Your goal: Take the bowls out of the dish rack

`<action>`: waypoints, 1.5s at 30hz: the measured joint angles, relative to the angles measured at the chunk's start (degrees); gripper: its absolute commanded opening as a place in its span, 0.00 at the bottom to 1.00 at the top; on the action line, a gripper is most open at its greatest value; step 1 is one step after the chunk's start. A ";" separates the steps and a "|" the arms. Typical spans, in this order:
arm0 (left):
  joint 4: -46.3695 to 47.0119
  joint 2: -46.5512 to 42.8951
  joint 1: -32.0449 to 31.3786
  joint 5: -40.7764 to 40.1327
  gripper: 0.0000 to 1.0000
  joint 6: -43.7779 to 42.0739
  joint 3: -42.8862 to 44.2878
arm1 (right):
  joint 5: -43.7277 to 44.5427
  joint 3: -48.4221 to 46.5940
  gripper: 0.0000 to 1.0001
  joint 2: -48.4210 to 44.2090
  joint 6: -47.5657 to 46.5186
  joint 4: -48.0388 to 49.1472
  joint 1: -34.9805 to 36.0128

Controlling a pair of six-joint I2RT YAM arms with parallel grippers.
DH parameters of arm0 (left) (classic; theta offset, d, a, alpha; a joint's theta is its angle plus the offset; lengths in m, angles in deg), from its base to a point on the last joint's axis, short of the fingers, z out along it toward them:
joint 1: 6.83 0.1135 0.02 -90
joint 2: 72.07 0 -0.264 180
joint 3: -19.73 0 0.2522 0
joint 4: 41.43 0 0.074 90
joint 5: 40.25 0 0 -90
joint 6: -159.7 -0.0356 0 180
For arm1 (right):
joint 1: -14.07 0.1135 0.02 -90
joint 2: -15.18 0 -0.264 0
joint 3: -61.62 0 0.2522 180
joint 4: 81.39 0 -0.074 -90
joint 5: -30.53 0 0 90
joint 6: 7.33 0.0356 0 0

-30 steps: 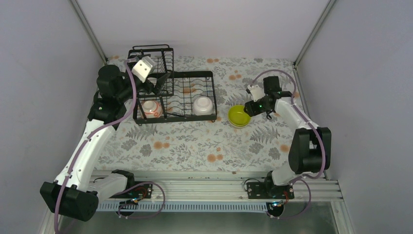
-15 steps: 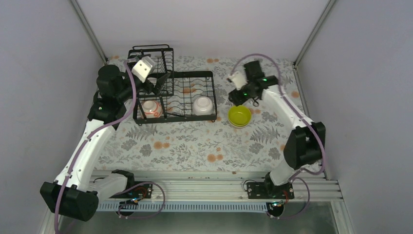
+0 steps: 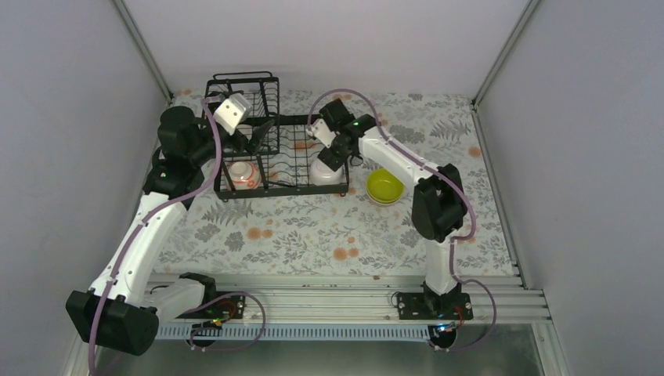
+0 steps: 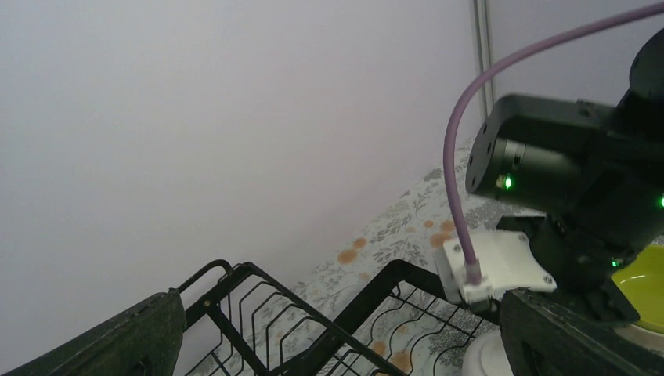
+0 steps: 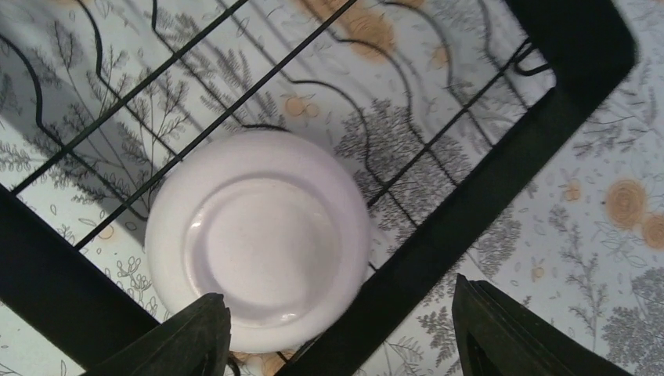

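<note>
Where seen from above, my right gripper [image 3: 327, 159] hovers over the white bowl [image 3: 330, 177] in the dish rack [image 3: 270, 186]. The patterned bowl [image 3: 244, 174] sits there too, and the green bowl [image 3: 384, 186] lies just outside. Left wrist: my left gripper [image 4: 344, 337] is spread wide and empty. Right wrist: jaws spread above the inverted white bowl.

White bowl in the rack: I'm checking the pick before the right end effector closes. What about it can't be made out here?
- Top external: the right end effector covers the white bowl's far side; contact cannot be told.
- Right wrist: looking straight down past the open fingers, height above the bowl is unreadable.
- Left wrist: only a sliver shows, cut off by the bottom edge beside the right arm.
</note>
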 measured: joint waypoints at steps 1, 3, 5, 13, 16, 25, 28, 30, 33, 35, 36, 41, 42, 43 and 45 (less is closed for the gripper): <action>0.11 0.00 0.00 0.00 1.00 0.00 -0.07 | 0.72 -0.04 0.71 0.59 0.00 -0.17 0.70; 0.26 0.00 0.00 0.00 1.00 0.00 -0.22 | 1.86 -0.04 0.72 1.57 0.00 -0.72 1.92; 0.31 0.00 0.00 0.00 1.00 0.00 -0.24 | 2.95 -0.04 0.72 2.32 0.00 -1.42 3.08; 0.35 0.00 0.00 0.02 1.00 0.00 -0.24 | 5.44 1.25 0.72 2.45 0.00 -2.60 4.81; 0.35 0.02 0.00 0.00 1.00 0.00 -0.24 | 5.92 3.43 0.73 2.40 -0.02 -2.64 4.83; 0.33 0.22 0.17 0.00 1.00 0.00 -0.24 | 12.39 8.85 0.73 2.43 -1.70 3.54 5.53; 0.33 0.31 0.17 0.00 1.00 0.00 -0.24 | 15.17 8.81 0.73 3.21 -2.80 6.88 5.66; 0.35 0.31 0.17 0.00 1.00 0.00 -0.24 | 17.22 8.35 0.74 4.35 -3.48 9.38 5.84; 0.35 0.31 0.17 0.00 1.00 0.00 -0.26 | 19.89 6.91 0.75 6.64 -4.79 13.35 5.84; 0.35 0.31 0.20 0.00 1.00 0.00 -0.26 | 21.38 5.16 0.75 8.46 -5.66 15.61 5.81; 0.37 0.31 0.22 0.00 1.00 0.00 -0.33 | 22.08 4.09 0.75 9.27 -5.92 16.39 5.81; 0.59 0.22 0.26 0.02 1.00 0.00 -1.29 | 25.24 -1.42 0.76 13.51 -7.41 21.31 5.38; 0.59 0.22 0.33 0.02 1.00 0.00 -1.38 | 25.75 -1.97 0.76 14.10 -7.76 22.25 5.31; 0.57 0.22 0.37 0.04 1.00 0.00 -1.53 | 26.27 -2.38 0.76 14.58 -8.07 23.06 5.09; 0.55 0.22 0.46 0.11 1.00 0.02 -1.60 | 27.12 -3.21 0.77 15.45 -8.85 24.37 4.76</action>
